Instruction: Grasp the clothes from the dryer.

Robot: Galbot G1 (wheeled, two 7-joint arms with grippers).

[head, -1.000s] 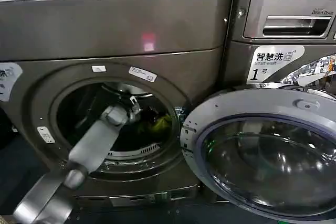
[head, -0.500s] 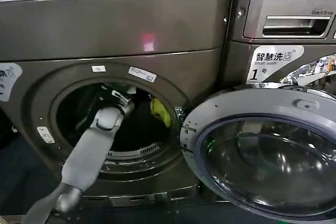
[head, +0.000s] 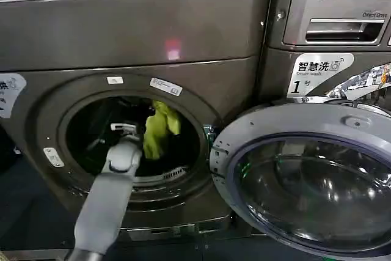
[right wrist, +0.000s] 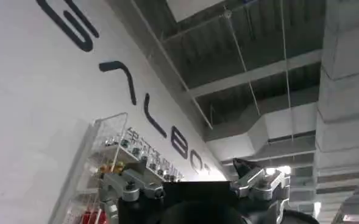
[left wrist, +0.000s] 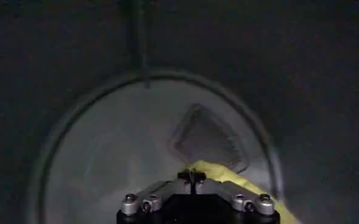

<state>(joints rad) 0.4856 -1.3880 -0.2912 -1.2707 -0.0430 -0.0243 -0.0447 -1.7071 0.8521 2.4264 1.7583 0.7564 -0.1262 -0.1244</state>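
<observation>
Inside the dryer (head: 131, 41), the left hand (head: 151, 109) reaches through the round porthole (head: 131, 142) and is closed on the clothes (head: 157, 128). That yellow-green fabric hangs from the hand in the upper middle of the porthole, draping down clear of the drum floor. From the left wrist, the left hand (left wrist: 192, 176) shows its two fingers pinched together, with the clothes (left wrist: 240, 182) trailing off to one side against the pale rear wall of the drum (left wrist: 106, 158). Beside the porthole, the dryer's door (head: 305, 175) stands swung wide open, and past that door sits the LG machine (head: 336, 22). Well away from the dryer, the right hand (right wrist: 194, 185) points up at a ceiling and a lettered white wall; its fingers stand apart, holding nothing.
</observation>
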